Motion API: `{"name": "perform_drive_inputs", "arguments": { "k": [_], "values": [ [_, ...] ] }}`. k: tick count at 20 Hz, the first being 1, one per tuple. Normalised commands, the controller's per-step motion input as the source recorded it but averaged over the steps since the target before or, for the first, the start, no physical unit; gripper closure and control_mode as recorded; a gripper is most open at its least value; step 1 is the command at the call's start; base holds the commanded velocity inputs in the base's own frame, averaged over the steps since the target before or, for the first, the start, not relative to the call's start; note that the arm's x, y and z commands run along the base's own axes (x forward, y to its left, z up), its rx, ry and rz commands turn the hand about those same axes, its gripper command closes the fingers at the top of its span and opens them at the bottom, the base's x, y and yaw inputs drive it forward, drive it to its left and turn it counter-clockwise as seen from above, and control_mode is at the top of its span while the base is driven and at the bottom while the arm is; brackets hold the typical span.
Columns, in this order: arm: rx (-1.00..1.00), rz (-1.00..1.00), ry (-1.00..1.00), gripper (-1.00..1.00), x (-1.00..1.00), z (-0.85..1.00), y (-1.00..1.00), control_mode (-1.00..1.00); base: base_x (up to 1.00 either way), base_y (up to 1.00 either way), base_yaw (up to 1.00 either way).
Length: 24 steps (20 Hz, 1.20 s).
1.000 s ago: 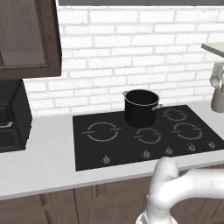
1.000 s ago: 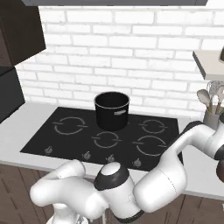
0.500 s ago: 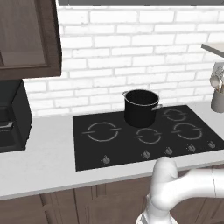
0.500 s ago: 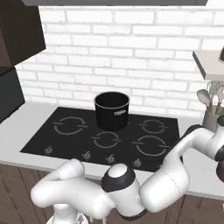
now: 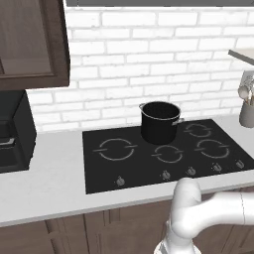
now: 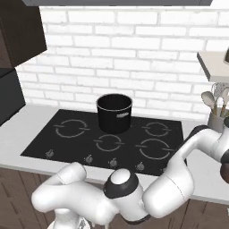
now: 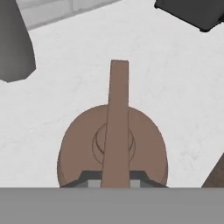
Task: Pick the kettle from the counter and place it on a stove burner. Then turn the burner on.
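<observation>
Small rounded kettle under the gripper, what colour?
Copper-brown, handle included; the small rounded kettle shows best in the hand view.

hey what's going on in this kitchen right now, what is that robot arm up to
The white arm is reaching off to its right, past the stove, toward a copper-brown kettle that sits on the pale counter. In the hand view the gripper is directly above the kettle, one fingertip on each side of its arched handle; whether it has closed on it cannot be told. A black pot stands on the cooktop, and the large burner is free.
</observation>
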Motion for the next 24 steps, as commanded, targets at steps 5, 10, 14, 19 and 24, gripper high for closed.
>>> {"name": "perform_drive_inputs", "arguments": {
  "k": [5,10,14,19,24],
  "values": [
    [0.08,0.0,-0.28,1.0,-0.21,0.42,0.69,-1.0,0.0,0.0,0.0],
    [0.08,0.0,-0.38,1.0,-0.45,0.4,1.0,-1.0,0.0,0.0,0.0],
    [0.04,0.0,-0.38,1.0,-0.57,0.14,1.0,-1.0,0.0,0.0,0.0],
    [0.0,-0.01,-0.33,1.0,-0.44,0.03,1.0,-1.0,0.0,0.0,0.0],
    [0.0,0.0,-0.23,1.0,-0.28,0.2,1.0,-1.0,0.0,0.0,0.0]
  ]
}}
